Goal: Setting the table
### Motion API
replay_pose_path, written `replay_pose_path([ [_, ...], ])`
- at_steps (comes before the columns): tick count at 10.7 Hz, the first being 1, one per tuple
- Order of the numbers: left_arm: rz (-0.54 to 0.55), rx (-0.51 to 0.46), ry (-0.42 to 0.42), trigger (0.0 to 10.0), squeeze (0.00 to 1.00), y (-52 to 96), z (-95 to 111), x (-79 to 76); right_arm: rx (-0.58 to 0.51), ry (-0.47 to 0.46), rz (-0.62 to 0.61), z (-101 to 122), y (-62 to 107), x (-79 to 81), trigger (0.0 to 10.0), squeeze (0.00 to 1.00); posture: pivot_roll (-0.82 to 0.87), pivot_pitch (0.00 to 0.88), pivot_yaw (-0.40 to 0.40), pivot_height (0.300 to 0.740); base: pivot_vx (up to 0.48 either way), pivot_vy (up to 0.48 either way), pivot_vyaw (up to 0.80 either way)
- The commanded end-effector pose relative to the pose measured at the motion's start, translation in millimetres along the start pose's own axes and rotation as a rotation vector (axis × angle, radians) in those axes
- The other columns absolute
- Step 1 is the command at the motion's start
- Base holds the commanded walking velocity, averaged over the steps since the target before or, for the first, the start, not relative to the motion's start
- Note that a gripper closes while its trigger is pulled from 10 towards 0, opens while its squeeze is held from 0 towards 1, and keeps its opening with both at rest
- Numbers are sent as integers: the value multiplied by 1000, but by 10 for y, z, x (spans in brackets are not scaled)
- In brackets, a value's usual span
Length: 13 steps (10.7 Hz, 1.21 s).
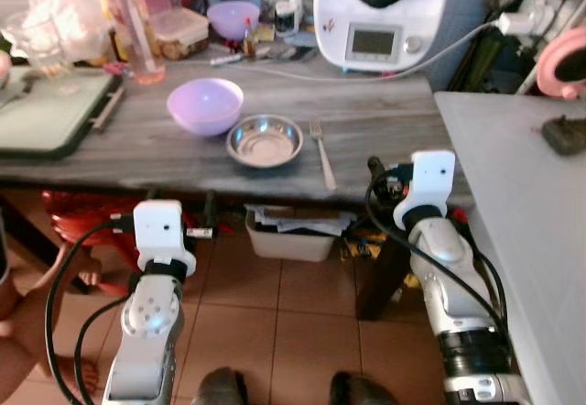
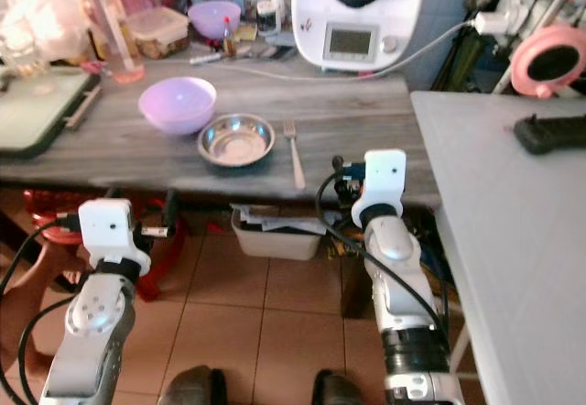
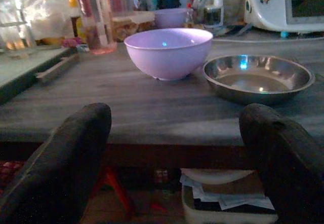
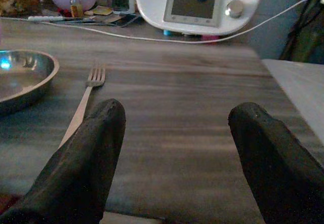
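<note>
Head views bright, evenly lit; wrist views dim, bluish, near fingers blurred.

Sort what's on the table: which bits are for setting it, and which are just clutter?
For the job:
- lilac bowl
- steel dish
- fork

Lying about:
- food processor and its cable
- tray
- pink bottle
- food tub
- second lilac bowl at the back

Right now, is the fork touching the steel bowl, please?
Apart. The left eye view shows a strip of bare tabletop between the fork and the steel bowl.
</note>
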<state>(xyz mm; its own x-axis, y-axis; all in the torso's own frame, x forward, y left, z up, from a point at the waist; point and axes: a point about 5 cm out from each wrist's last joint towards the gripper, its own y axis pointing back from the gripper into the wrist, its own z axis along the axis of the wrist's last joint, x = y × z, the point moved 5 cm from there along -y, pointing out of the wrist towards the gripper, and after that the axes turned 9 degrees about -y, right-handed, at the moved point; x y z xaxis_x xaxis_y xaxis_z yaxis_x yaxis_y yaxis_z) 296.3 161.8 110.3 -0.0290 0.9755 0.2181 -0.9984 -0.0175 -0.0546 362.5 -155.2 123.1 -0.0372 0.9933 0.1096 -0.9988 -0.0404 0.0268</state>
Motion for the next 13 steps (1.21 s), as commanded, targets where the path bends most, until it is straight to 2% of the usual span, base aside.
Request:
replay_pose_path([
  [1, -3, -1, 4, 10000, 0, 0, -4, -18, 24, 4, -18, -64, 8, -19, 10000, 0, 82, 0, 20, 740, -266, 0, 0],
  [3, -11, 9, 8, 10000, 0, 14, -34, -45, 28, -30, -7, -97, 30, 38, 10000, 0, 79, 0, 24, 740, -259, 0, 0],
  [4, -13, 11, 9, 10000, 0, 18, -41, -51, 64, -48, 19, -149, 41, 85, 10000, 0, 79, 0, 24, 740, -259, 0, 0],
  [5, -13, 12, 8, 10000, 0, 15, -44, -50, 88, -103, 56, -174, 50, 127, 10000, 0, 79, 0, 25, 740, -255, 0, 0],
  [8, -11, 0, 11, 10000, 0, 9, -23, -45, 15, -72, 8, -26, 42, 3, 10000, 0, 78, 0, 27, 740, -81, 0, 0],
  [10, -20, 7, 9, 10000, 0, 92, -47, -31, -10, -41, -12, -57, 226, -100, 10000, 0, 70, 16, 26, 740, 0, 0, 0],
  [11, -40, 19, 19, 10000, 0, 165, -95, -42, -26, 4, -28, -29, 318, -240, 10000, 0, 61, 22, 29, 740, 0, 0, -563],
  [12, -52, 17, 23, 10000, 0, 172, -91, -64, -11, 0, -41, -57, 328, -299, 10000, 0, 59, 24, 31, 740, 0, -277, -800],
  [13, -67, 13, 26, 10000, 0, 160, -79, -89, -17, -3, -35, -41, 307, -272, 10000, 0, 59, 23, 34, 740, 0, -319, 0],
])
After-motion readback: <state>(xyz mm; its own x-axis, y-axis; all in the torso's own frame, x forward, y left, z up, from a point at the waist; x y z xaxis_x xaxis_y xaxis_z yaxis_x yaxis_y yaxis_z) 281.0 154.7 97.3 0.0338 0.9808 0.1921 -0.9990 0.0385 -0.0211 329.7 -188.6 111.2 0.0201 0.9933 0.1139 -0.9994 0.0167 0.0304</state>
